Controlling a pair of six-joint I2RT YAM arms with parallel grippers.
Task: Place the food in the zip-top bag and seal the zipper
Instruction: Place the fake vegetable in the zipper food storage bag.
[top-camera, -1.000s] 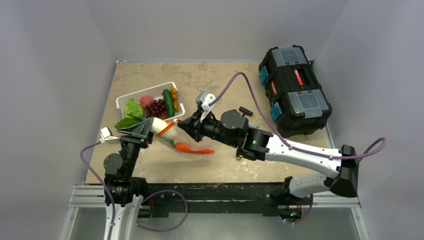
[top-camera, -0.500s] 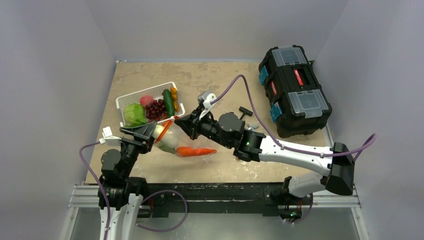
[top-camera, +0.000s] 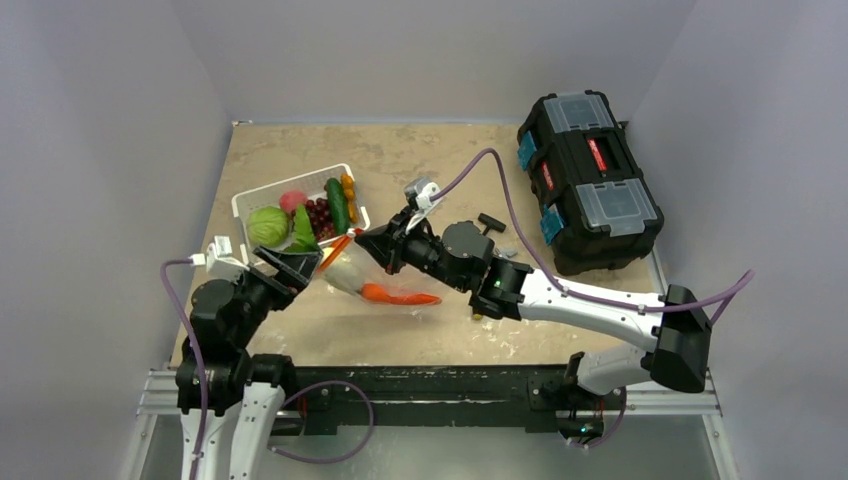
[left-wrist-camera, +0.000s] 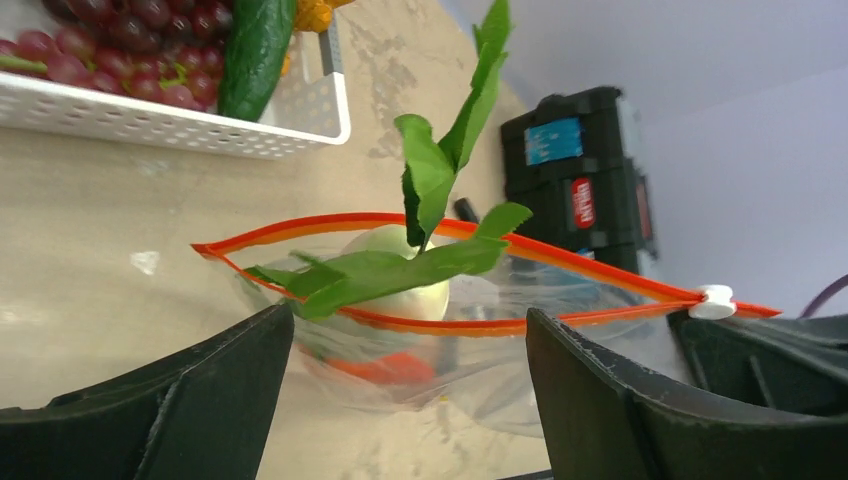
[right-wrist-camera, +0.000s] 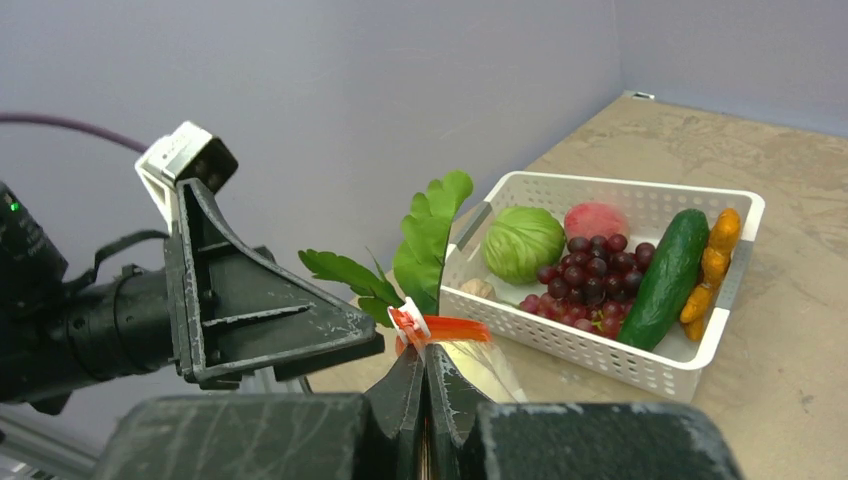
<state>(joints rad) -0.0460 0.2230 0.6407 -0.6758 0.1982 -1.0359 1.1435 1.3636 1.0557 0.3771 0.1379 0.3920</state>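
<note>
The clear zip-top bag (top-camera: 352, 270) hangs open between my grippers, its red-orange zipper (left-wrist-camera: 560, 255) spread wide. Leafy greens (left-wrist-camera: 430, 200) lie across its mouth, their tips sticking up. An orange carrot (top-camera: 400, 296) and a pale round piece (left-wrist-camera: 400, 285) sit inside. My right gripper (right-wrist-camera: 424, 350) is shut on the bag's corner beside the white slider (right-wrist-camera: 410, 322). My left gripper (left-wrist-camera: 405, 400) is open and empty just short of the bag's mouth. Cabbage (top-camera: 266, 225), peach (top-camera: 292, 200), grapes (top-camera: 322, 215), cucumber (top-camera: 337, 205) and a small orange piece (top-camera: 348, 190) lie in the basket.
The white slatted basket (top-camera: 245, 200) stands just behind the bag at the left. A black toolbox (top-camera: 588, 180) sits at the far right. The purple walls close in on the left and back.
My left gripper opened and let the leafy greens go at the bag's mouth. The cabbage now shows uncovered. The right gripper kept hold of the bag.
</note>
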